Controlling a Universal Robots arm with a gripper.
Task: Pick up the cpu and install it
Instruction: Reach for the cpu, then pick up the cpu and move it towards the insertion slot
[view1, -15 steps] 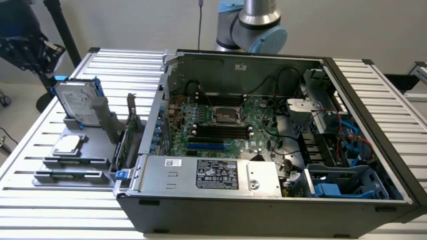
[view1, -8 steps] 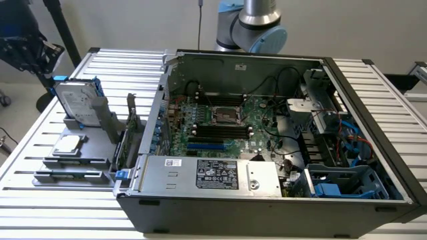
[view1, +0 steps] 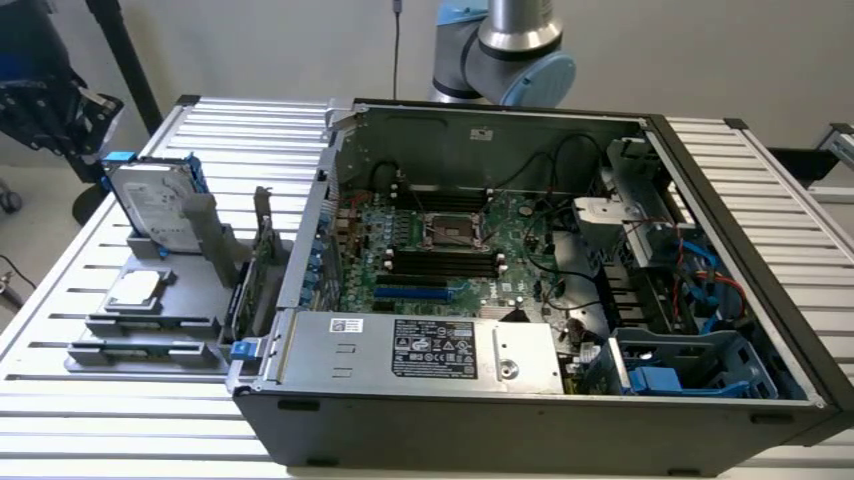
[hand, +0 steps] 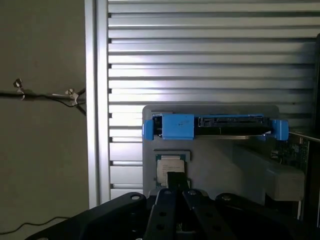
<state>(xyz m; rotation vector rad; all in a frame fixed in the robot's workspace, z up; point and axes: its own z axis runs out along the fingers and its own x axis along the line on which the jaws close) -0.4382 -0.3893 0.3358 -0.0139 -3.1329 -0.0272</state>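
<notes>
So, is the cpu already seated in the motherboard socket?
No, the cpu lies on the grey holder on the table, outside the computer case.

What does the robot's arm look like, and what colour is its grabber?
The arm is a shiny silver-grey tube with light blue caps on its round joints. The gripper is black, with slim bar-shaped jaws and small round bolts on its links.

- A plain pale wall (view1: 267, 50) is running behind the bench.
- A slatted aluminium table (view1: 80, 310) is spanning the scene, its ribs catching soft, even light.
- A black stand pole (view1: 131, 60) is slanting across the wall at the exterior view's left.
- A dull beige floor (hand: 40, 160) is showing beside the table edge, with a thin dark cable (hand: 45, 95) crossing it.
</notes>
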